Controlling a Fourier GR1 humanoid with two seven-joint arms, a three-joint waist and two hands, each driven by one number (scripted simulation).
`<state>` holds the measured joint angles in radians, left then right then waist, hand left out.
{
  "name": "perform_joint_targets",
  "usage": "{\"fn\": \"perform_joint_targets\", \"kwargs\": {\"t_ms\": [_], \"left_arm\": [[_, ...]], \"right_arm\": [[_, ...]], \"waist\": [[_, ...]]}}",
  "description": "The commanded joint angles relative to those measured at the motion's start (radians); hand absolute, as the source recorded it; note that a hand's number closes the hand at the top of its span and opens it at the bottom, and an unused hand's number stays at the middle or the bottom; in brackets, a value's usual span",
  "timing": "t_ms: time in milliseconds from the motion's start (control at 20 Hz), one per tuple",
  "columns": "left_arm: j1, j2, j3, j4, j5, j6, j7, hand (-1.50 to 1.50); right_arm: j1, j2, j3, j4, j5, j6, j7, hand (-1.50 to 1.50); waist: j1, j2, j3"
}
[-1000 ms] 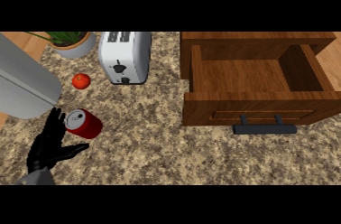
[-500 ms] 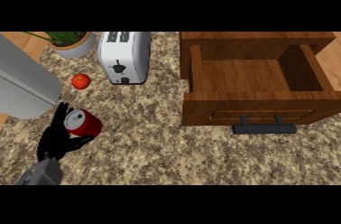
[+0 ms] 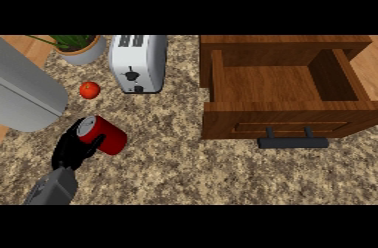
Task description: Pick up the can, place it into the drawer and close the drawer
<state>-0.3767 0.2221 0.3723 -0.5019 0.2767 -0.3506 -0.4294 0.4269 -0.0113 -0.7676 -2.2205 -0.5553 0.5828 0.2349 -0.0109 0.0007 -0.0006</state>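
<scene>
Head view: the black left hand [image 3: 71, 149] on its grey forearm [image 3: 52, 188] comes in from the lower left, its fingers and thumb curled around the red cylindrical can [image 3: 103, 134] with the silver top, which is tilted over the speckled stone counter [image 3: 177, 167]. The open wooden drawer [image 3: 284, 94] with a black bar handle [image 3: 293, 141] lies well apart to the right. A white two-slot toaster [image 3: 138, 63], a small red tomato [image 3: 90, 90] and a potted green plant [image 3: 77, 46] sit behind the can.
</scene>
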Motion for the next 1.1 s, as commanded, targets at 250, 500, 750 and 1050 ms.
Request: {"fn": "perform_joint_targets", "kwargs": {"t_ms": [250,500,750,1050], "left_arm": [[-0.009,-0.006,-0.037,-0.130,0.040,-0.093,0.020,1.50],[0.021,-0.160,-0.089,-0.352,0.050,0.105,0.087,1.50],[0.067,-0.219,-0.214,-0.566,0.069,0.263,0.193,1.50],[0.102,-0.221,-0.333,-0.765,0.049,0.372,0.252,1.50]], "right_arm": [[0.059,0.011,0.101,-0.080,0.033,-0.118,-0.022,-1.50],[0.009,-0.039,-0.019,0.005,-0.045,-0.035,0.030,-1.50],[0.013,0.011,0.037,-0.012,0.031,-0.038,-0.006,-1.50],[0.071,0.011,0.085,-0.104,-0.012,-0.110,0.014,-1.50]], "waist": [[0.005,-0.003,0.001],[0.013,-0.005,0.001],[0.018,-0.007,0.002],[0.010,-0.006,0.001]]}}
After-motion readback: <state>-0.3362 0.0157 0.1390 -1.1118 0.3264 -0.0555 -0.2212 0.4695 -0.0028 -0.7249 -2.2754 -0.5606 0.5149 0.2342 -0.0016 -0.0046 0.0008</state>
